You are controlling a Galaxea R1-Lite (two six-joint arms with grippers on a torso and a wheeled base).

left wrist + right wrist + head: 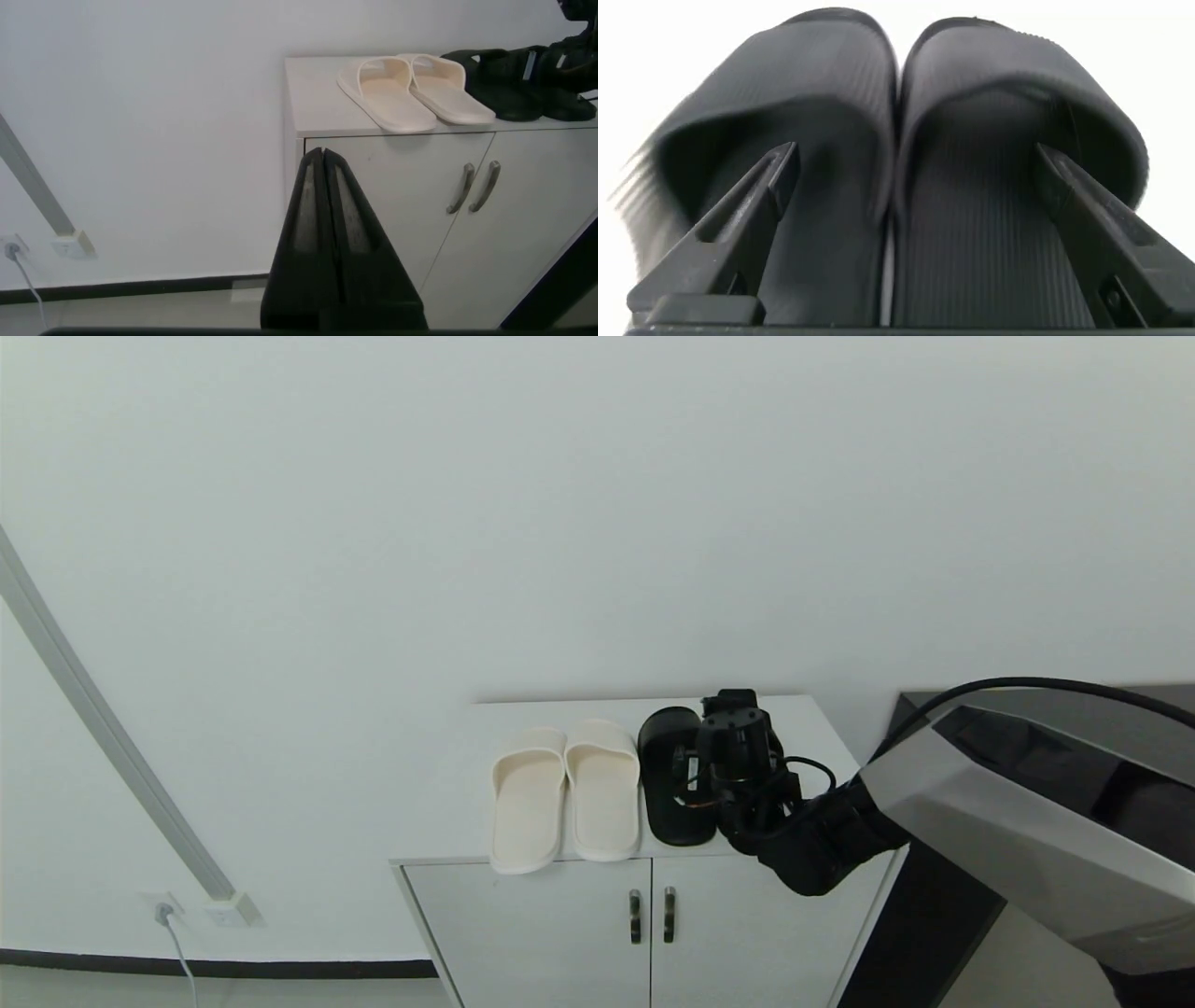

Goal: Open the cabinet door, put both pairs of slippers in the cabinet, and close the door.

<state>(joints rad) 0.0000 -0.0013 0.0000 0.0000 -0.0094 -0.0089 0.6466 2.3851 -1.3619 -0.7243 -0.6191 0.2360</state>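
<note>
A white cabinet (569, 915) stands against the wall with both doors shut; two dark handles (651, 915) meet at its middle. On top lie a cream pair of slippers (565, 793) and, to their right, a black pair of slippers (674, 775). My right gripper (724, 756) is over the black pair, open, with one finger over each black slipper (896, 168). My left gripper (325, 163) is shut and empty, low and to the left of the cabinet (439, 187), with the cream slippers (411, 89) beyond it.
A grey conduit (103, 728) runs diagonally down the wall to a socket with a plugged cable (168, 915). A dark piece of furniture (924, 915) stands right of the cabinet. Bare floor lies on the cabinet's left.
</note>
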